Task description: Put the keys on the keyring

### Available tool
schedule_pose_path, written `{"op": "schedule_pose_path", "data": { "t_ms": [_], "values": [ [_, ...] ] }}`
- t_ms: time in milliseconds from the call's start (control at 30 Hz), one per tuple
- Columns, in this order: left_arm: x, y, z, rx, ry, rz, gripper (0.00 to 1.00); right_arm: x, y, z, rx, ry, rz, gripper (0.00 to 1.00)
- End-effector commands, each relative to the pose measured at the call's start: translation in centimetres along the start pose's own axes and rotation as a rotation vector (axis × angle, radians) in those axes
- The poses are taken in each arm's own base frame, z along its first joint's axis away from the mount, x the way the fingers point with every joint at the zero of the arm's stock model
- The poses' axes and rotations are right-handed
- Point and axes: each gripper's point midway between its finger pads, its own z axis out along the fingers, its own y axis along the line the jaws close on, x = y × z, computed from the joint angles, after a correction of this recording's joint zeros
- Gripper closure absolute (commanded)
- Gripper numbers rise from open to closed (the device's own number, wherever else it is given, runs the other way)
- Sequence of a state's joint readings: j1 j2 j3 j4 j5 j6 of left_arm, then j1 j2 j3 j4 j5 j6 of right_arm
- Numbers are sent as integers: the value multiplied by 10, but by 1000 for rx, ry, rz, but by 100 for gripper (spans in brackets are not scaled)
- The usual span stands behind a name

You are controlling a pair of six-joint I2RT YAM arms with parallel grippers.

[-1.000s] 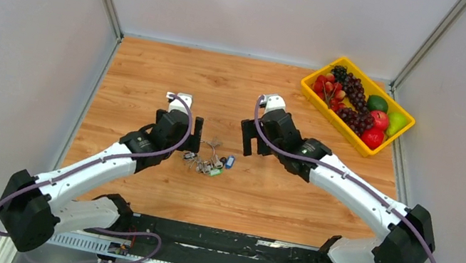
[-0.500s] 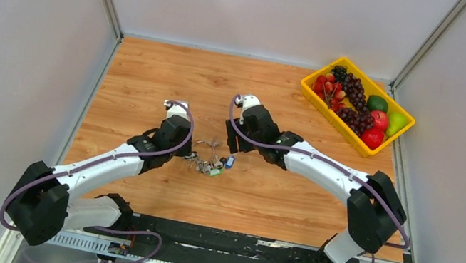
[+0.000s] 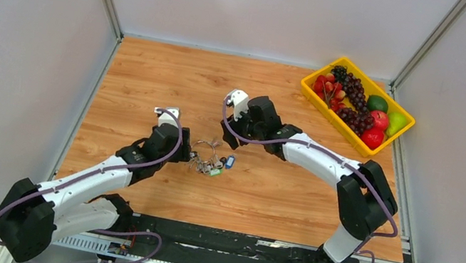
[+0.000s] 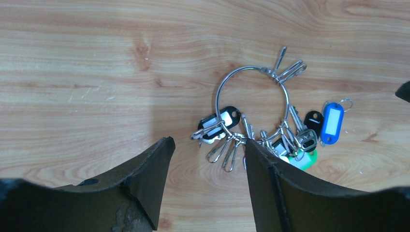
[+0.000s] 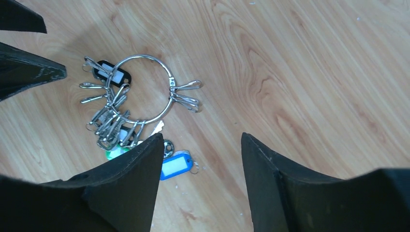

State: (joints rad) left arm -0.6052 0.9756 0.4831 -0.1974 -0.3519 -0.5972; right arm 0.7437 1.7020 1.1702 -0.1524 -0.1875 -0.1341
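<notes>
Wooden table (image 3: 152, 81), keyring (image 4: 241, 68), tagged keys (image 4: 306, 140), fruit bin (image 3: 331, 118) (overhead only)

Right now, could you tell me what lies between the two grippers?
The keyring and the keys lie there, between the left gripper and the right gripper; the top view shows it.

A yellow rectangular plastic tray (image 3: 326, 112) sits at the far right corner of the light wooden table (image 3: 167, 76), holding dark purple grapes (image 3: 355, 99), red apples (image 3: 375, 130) and green fruit (image 3: 377, 103).
</notes>
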Motion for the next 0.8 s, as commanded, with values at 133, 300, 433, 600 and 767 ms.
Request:
{"op": "schedule_pose_path", "data": {
  "t_ms": [133, 300, 433, 600, 767],
  "values": [
    [-8, -18, -3, 117, -48, -36, 26, 20, 5, 15, -218, -21, -315, 42],
    [-6, -20, -3, 136, -56, -27, 26, 32, 6, 21, -263, -15, -405, 45],
    [-5, -21, -3, 151, -59, -19, 25, 44, 6, 35, -291, 10, -431, 45],
    [-4, -22, -4, 163, -67, -22, 25, 41, 10, 47, -339, 1, -440, 48],
    [-2, -21, -4, 172, -71, -23, 24, 44, 10, 56, -357, 5, -468, 49]
  ]
}}
